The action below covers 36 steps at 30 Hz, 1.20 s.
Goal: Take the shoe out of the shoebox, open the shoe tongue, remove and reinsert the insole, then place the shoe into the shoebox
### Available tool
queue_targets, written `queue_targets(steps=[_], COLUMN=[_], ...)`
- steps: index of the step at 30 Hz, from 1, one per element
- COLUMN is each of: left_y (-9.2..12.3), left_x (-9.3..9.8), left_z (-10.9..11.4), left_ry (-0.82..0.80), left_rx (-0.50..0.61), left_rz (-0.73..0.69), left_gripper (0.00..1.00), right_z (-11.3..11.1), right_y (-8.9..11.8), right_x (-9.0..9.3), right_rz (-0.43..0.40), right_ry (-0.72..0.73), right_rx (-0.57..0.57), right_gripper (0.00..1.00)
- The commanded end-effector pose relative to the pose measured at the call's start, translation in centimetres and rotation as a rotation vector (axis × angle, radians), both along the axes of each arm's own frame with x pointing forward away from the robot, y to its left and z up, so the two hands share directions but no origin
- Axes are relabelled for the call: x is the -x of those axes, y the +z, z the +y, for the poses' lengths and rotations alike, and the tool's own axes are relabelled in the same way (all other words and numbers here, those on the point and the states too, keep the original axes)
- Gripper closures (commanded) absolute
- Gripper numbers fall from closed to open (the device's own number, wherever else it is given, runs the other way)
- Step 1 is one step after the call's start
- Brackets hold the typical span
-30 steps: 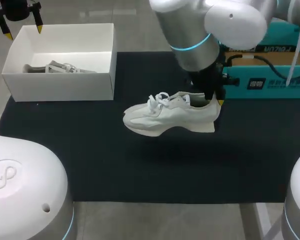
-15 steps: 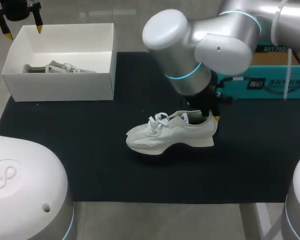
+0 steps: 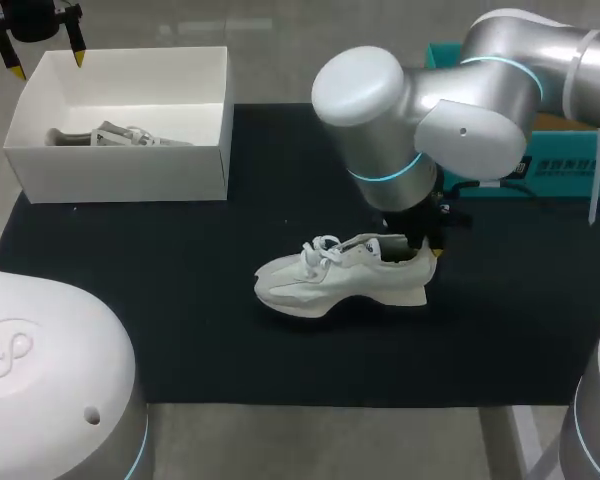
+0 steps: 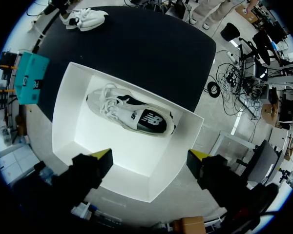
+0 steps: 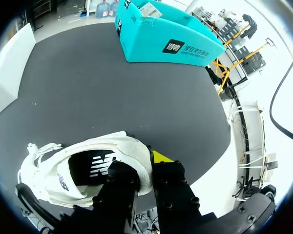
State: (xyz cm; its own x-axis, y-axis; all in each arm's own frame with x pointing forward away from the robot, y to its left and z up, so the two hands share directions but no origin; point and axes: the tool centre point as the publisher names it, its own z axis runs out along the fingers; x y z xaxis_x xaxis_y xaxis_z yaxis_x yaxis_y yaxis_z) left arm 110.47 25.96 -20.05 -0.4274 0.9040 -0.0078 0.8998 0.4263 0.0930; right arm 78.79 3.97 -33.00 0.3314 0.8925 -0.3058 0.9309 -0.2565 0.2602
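Left gripper (image 3: 48, 62): hangs above the far left corner of the shoebox, fingers spread wide with nothing between them (the left wrist view looks straight down into the box past both yellow tips (image 4: 151, 156)).
Shoebox (image 3: 120, 165): white, lidless, at the far left of the black mat (image 3: 180, 310), partly off the mat's edge.
Second shoe (image 3: 120, 135): stands upright inside the shoebox (image 4: 68, 122), pale upper with a black insole showing in the opening, white laces (image 4: 132, 114).
Shoe (image 3: 340, 275): off-white sneaker with a thick pale sole and loosely tied white laces, upright near the middle of the mat, toe towards the left, heel towards the right; well apart from the shoebox. Whether the sole touches the mat cannot be told.
Right gripper (image 3: 425, 240): clamped on the shoe's heel collar, one finger down inside the opening over the dark insole, the other outside the heel (image 5: 145, 168).
Teal box (image 3: 565, 150): at the far right, behind the right arm.
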Motion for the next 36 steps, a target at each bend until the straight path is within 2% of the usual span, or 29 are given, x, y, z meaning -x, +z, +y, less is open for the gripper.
queue_targets(steps=[1, 13, 20, 28, 29, 30, 31, 36], left_y=[0.0, 0.0, 0.0, 0.0, 0.0, 0.0, 0.0, 0.0], left_x=[0.0, 0.0, 0.0, 0.0, 0.0, 0.0, 0.0, 0.0], left_z=[0.0, 0.0, 0.0, 0.0, 0.0, 0.0, 0.0, 0.0], left_ry=[-0.001, -0.001, -0.001, -0.001, -0.001, -0.001, -0.001, -0.001], left_rx=[-0.002, -0.002, -0.002, -0.002, -0.002, -0.002, -0.002, -0.002], left_rz=[0.0, 0.0, 0.0, 0.0, 0.0, 0.0, 0.0, 0.0], left_gripper=[0.0, 0.0, 0.0, 0.0, 0.0, 0.0, 0.0, 0.0], right_z=[-0.6, -1.1, -1.0, -0.7, -0.7, -0.7, -0.7, -0.7], right_y=[-0.5, -2.2, -3.7, -4.6, -4.6, -4.6, -4.3, -2.6], right_x=[0.5, -1.2, -1.0, -1.0, -1.0, -0.9, -0.7, -0.1], right_rz=[-0.288, -0.301, -0.272, -0.258, -0.257, -0.256, -0.258, -0.271], right_ry=[-0.668, -0.738, -0.769, -0.796, -0.799, -0.802, -0.807, -0.789], right_rx=[-0.134, -0.177, -0.178, -0.18, -0.181, -0.181, -0.183, -0.176], right_gripper=[1.0, 1.0, 1.0, 1.0, 0.8, 0.51, 0.0, 0.0])
